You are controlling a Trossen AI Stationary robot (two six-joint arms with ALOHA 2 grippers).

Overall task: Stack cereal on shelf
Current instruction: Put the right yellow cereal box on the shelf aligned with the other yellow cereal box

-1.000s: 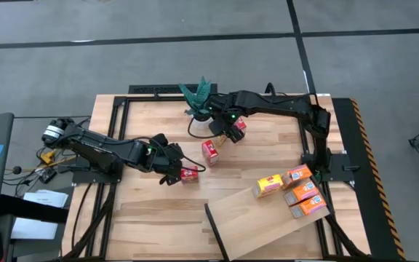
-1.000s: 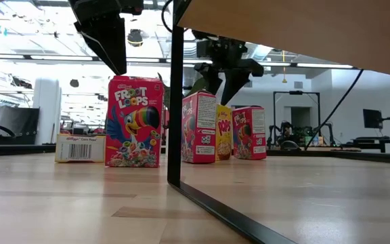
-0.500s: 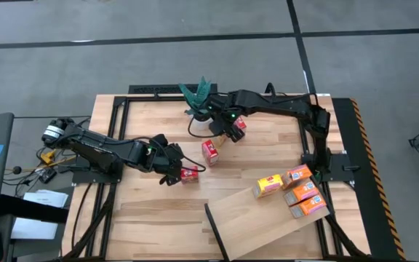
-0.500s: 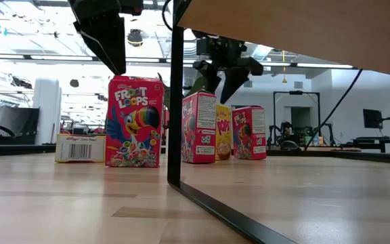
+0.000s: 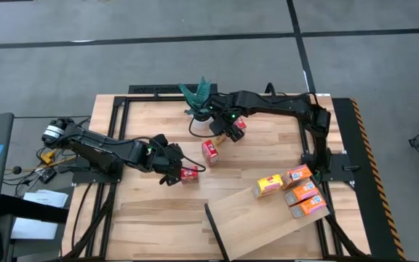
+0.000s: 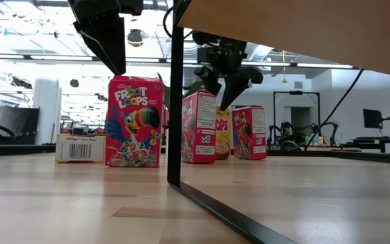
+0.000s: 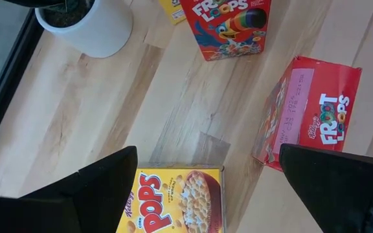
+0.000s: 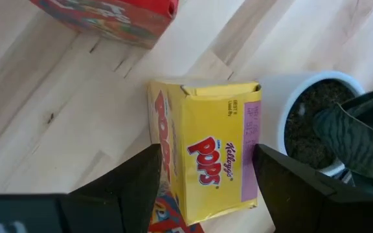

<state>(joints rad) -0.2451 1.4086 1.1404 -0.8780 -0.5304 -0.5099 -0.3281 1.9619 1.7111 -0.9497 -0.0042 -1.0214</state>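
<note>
Yellow Pops box point(image 8: 206, 152) sits between our right gripper's point(image 8: 203, 188) parted, empty jaws, near the plant pot point(image 8: 306, 116); closing carelessly could topple either. Left gripper point(image 7: 206, 188) hangs released.

Illumination is bright and even. In the low view, ceiling strip lights point(image 6: 19, 57) glare white and backlight the dark arms into silhouettes. The desk point(image 5: 144, 218) shows only soft, short shadows from above. In both wrist views the near fingers point(image 7: 102, 194) are blurred.
</note>
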